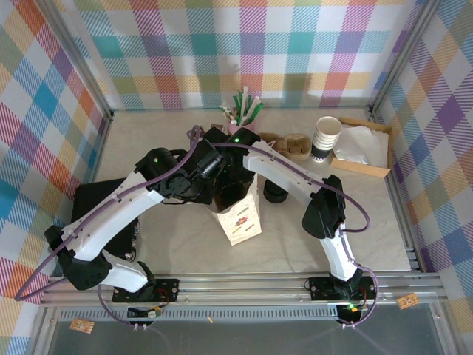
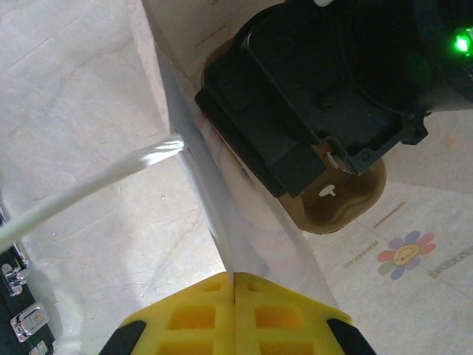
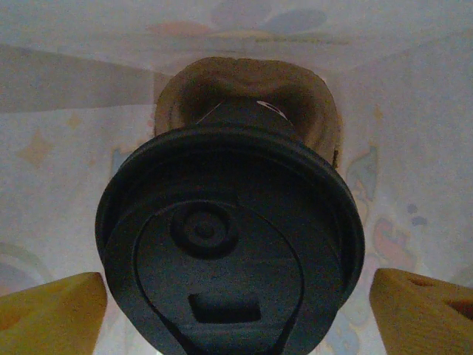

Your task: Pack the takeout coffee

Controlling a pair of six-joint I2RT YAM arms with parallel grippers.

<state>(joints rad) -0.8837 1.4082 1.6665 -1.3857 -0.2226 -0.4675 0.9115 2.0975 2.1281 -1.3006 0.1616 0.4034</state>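
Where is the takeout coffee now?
Right wrist view: the takeout coffee stands inside the paper bag, above the brown carrier, between the fingers of the right hand.

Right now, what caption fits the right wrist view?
Black-lidded coffee cup over the cardboard tray inside the white bag, open claw flanking it.

The takeout coffee's round black plastic lid point(image 3: 229, 244) is sitting between the right gripper's point(image 3: 236, 314) spread yellow fingertips point(image 3: 52, 310), above a brown moulded-pulp cup tray point(image 3: 244, 85), all inside a white paper bag point(image 3: 66, 163).
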